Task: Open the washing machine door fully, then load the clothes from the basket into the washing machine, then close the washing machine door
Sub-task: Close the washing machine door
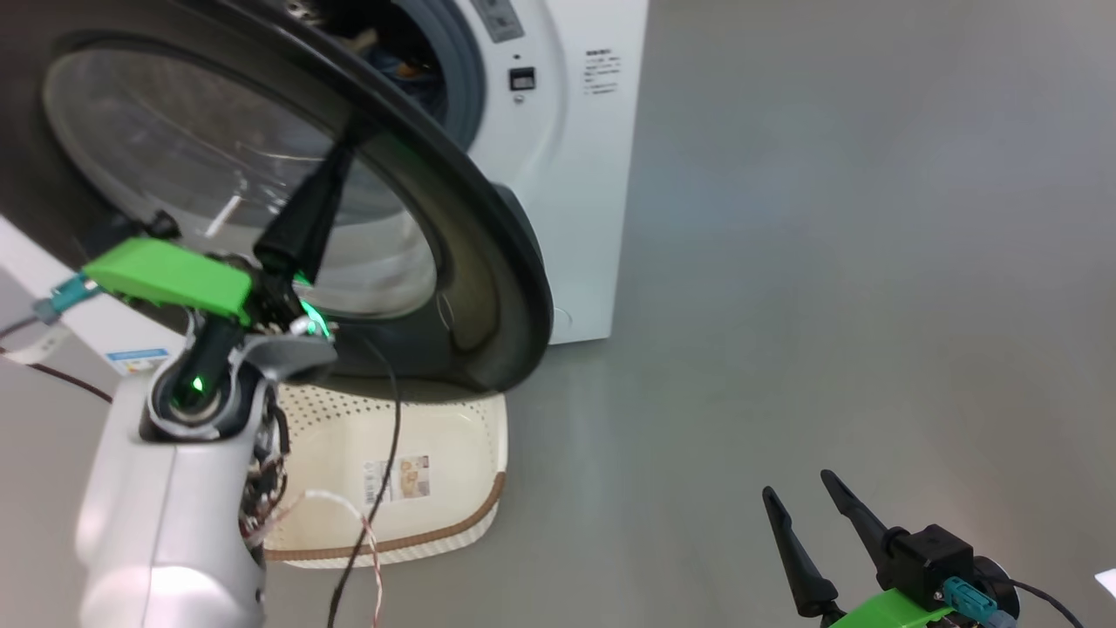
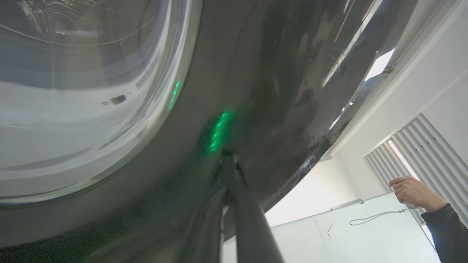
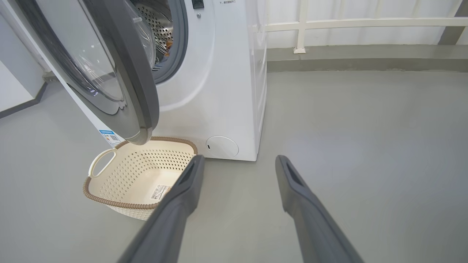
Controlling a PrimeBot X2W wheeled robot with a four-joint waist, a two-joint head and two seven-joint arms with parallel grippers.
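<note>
Left gripper [image 1: 347, 148], fingers pinched shut, plants its tips on the glossy black outer face of the washing machine door [image 1: 174, 148], which stands half-swung from the washing machine [image 1: 567, 174]. Your right gripper [image 1: 798, 484] hangs low, fingers spread wide, holding nothing. The basket [image 1: 453, 528] sits below the door's lower edge, bare but for a sticker [image 1: 401, 478]. A scrap of blue and orange, the clothes [image 1: 405, 65], shows inside the drum [image 3: 155, 22].

This reads as the closing step. Push on the black band near the free edge, not on the glass bowl, and keep square to the surface so the tips don't skid on the gloss. Follow the door's arc until it seats on the grey ring [image 3: 180, 40]. Mind the lower edge over the basket rim; whether they clear cannot be told.

The sticker carries a barcode, a blue label [image 3: 109, 137] marks the machine's lower corner, and small print [image 1: 602, 71] sits on its front. All are too small to read, and no brand is legible.
</note>
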